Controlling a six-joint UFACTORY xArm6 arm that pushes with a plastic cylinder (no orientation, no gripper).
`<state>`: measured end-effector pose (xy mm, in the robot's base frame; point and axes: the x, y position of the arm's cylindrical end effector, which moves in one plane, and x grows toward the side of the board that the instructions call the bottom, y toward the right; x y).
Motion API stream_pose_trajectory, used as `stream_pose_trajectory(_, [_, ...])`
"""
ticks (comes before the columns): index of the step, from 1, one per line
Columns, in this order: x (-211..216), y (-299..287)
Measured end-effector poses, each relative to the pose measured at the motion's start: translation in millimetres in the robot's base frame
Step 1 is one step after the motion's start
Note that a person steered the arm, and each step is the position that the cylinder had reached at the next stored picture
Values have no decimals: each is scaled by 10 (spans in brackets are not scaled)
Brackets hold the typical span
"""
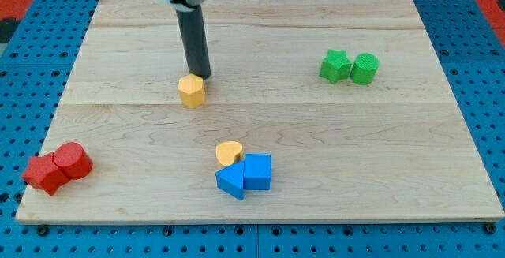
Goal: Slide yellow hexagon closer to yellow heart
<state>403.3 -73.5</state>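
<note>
The yellow hexagon [191, 90] stands on the wooden board [316, 147] left of centre. The yellow heart [229, 154] lies lower and a little to the right, touching two blue blocks. My tip [200, 76] is just above and slightly right of the hexagon, touching or almost touching its upper edge. The dark rod rises from there to the view's top.
A blue cube [257, 171] and another blue block [231, 181] sit under the heart. A green star [335, 66] and green cylinder [364, 69] are at the upper right. A red star-like block [44, 173] and red cylinder [72, 161] are at the lower left.
</note>
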Motion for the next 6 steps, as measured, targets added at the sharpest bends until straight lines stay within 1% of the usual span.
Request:
stream_pose_trajectory(1, [538,129])
stream_pose_trajectory(2, [34,167])
stream_pose_trajectory(3, [39,-278])
stream_pose_trajectory(4, [607,-303])
stream_pose_trajectory(5, [1089,-12])
stream_pose_trajectory(6, [985,-238])
